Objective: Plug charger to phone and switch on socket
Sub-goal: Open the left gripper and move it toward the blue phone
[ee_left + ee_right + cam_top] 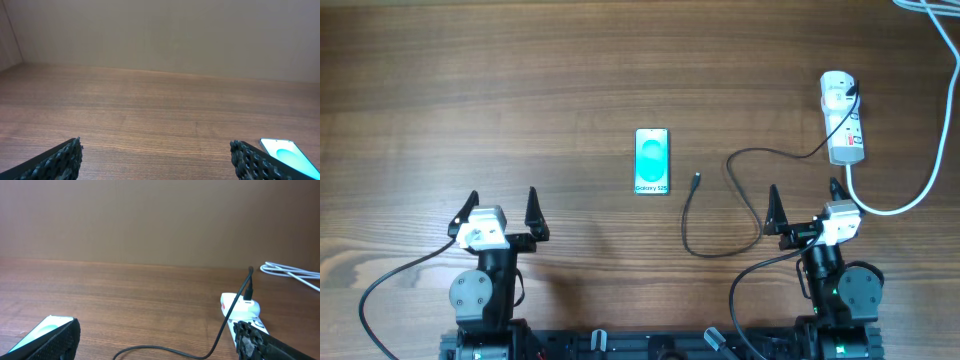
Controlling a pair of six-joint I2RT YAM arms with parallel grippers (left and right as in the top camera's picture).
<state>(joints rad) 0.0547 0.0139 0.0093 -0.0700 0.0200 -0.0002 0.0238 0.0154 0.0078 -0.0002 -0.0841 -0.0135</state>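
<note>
No step is started. Both arms sit at the near edge of the worktop [410, 120]. The left gripper [502, 200] has its jaws spread and holds nothing. The right gripper [804, 192] is the same, spread wide and empty.

The phone [652, 161] lies flat around the worktop's middle, screen up and lit, with the text at its near short edge. The socket [842, 118] lies by the far right corner, and its white cord [910, 205] runs off toward the right edge. The charger [686, 225] runs from the socket, loops to the left of the right arm, and ends at a free tip just right of the phone, not touching it.

First step, as I judge it, is grabbing the charger near its tip; the right gripper is nearer. That calls for a low, narrow pinch on a thin cable, then lining the tip up with the phone's near short edge, probably with the left gripper bracing the phone. The socket switch comes last.
</note>
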